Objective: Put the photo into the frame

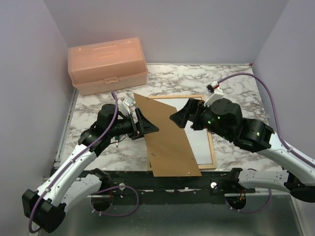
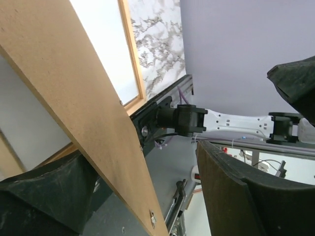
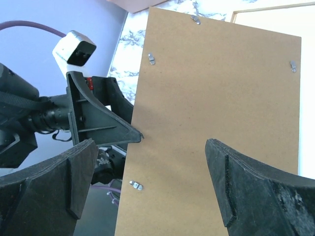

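The frame (image 1: pixel 212 147) of thin light-wood bars lies flat on the marble table; its bar also shows in the left wrist view (image 2: pixel 133 54). A plain white sheet (image 1: pixel 201 140) fills its opening, seemingly the photo white side up. A stiff brown backing board (image 1: pixel 167 142) with small metal clips lies slanted across the frame's left half. My left gripper (image 1: pixel 149 125) straddles the board's left edge (image 2: pixel 64 88), open, with a gap to one finger (image 2: pixel 231 191). My right gripper (image 1: pixel 178 117) hovers open over the board (image 3: pixel 216 98), nothing between its fingers.
A peach plastic toolbox (image 1: pixel 108 64) stands at the back left against the wall. Purple walls close in on the left, back and right. The board's near corner reaches the table's front rail (image 1: pixel 172 179).
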Action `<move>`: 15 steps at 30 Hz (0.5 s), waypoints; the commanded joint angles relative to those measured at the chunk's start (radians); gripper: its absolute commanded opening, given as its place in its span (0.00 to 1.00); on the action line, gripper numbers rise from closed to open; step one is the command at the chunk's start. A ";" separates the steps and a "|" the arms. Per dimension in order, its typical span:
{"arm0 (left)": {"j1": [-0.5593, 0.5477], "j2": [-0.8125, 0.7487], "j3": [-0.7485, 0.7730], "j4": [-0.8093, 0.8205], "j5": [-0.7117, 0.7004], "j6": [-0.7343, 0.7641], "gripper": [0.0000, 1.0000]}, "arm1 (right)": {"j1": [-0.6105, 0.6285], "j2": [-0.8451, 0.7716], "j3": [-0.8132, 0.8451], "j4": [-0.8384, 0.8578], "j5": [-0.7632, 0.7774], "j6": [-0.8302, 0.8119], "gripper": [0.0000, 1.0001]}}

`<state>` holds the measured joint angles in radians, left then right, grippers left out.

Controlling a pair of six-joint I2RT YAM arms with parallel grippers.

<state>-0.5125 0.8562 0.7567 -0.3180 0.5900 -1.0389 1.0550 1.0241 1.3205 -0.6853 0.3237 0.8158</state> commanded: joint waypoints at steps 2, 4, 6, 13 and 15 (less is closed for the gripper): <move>0.003 -0.011 0.035 -0.097 -0.089 0.067 0.73 | 0.008 0.052 -0.026 -0.020 0.028 0.037 1.00; 0.002 0.002 0.043 -0.111 -0.107 0.079 0.69 | 0.007 0.075 -0.023 -0.027 0.014 0.040 1.00; 0.002 0.012 0.046 -0.127 -0.121 0.091 0.62 | 0.007 0.094 -0.019 -0.038 0.009 0.046 1.00; 0.002 -0.013 0.048 -0.187 -0.190 0.108 0.19 | 0.007 0.118 -0.027 -0.076 0.015 0.065 1.00; 0.003 -0.035 0.055 -0.195 -0.212 0.109 0.11 | 0.006 0.114 -0.039 -0.080 0.019 0.070 1.00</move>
<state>-0.5125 0.8707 0.7647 -0.4885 0.4465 -0.9508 1.0550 1.1427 1.3067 -0.7235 0.3252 0.8585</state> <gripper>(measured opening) 0.199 0.995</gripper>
